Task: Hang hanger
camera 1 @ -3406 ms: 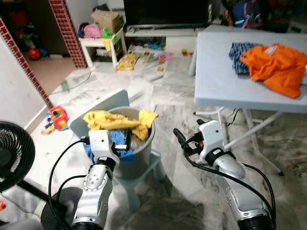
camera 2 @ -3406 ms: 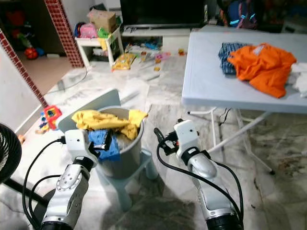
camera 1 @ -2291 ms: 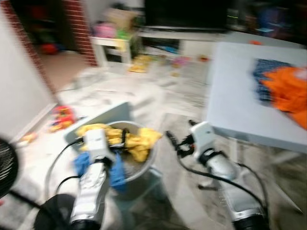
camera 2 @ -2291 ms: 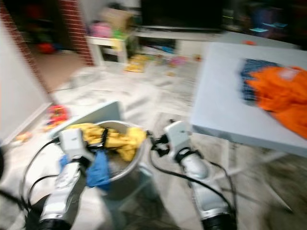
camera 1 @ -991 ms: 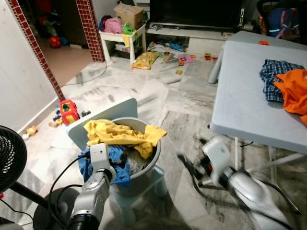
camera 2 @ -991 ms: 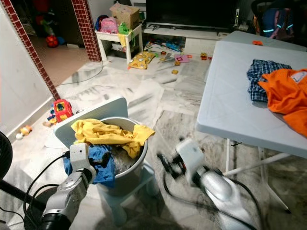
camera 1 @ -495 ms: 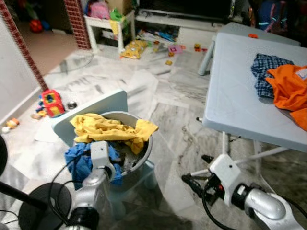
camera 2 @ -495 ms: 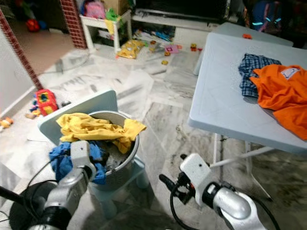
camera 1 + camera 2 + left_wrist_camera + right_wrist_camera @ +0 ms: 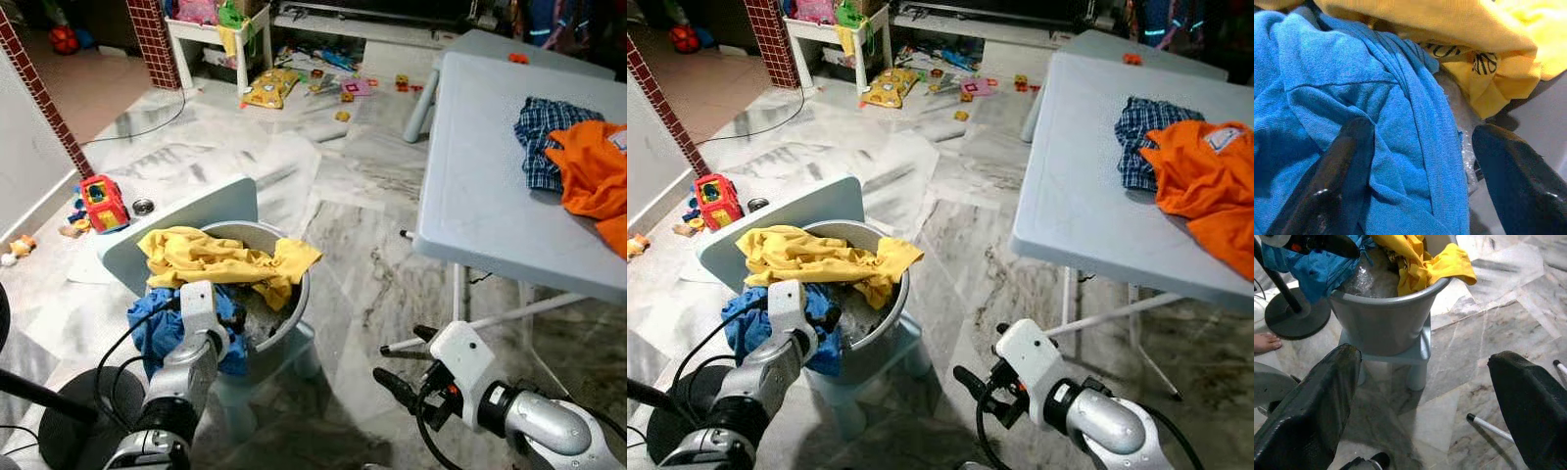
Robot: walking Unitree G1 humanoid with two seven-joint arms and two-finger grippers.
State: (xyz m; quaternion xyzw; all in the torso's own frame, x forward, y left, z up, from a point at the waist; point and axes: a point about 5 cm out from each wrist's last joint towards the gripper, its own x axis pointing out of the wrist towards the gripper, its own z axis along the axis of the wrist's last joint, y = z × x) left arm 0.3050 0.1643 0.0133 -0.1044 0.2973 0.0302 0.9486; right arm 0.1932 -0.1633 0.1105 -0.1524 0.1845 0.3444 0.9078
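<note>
- Blue cloth [image 9: 1327,88] hangs over the grey bucket [image 9: 289,323] rim at 9 o'clock; the left gripper [image 9: 1420,132], fingers apart, presses into it.
- Yellow garment [image 9: 1449,24] bears creased black print, unreadable.
- Right gripper [image 9: 1423,357], spread wide, hovers over the floor; its wrist view catches a person's bare foot [image 9: 1266,341].

The bucket [image 9: 284,328] is serving as landmark. Its inside is lying mostly hidden under a yellow cloth [image 9: 220,257] and a blue cloth [image 9: 162,328]; the blue one is running off the left wrist view's edges. The left gripper [image 9: 1415,171] is sitting against the blue cloth, and the left arm is covering part of the bucket's front. Right of the bucket, a table [image 9: 480,196] is being cut by the frame edge, along with an orange garment [image 9: 593,181] on it. The toys far behind the bucket are too small to identify.
</note>
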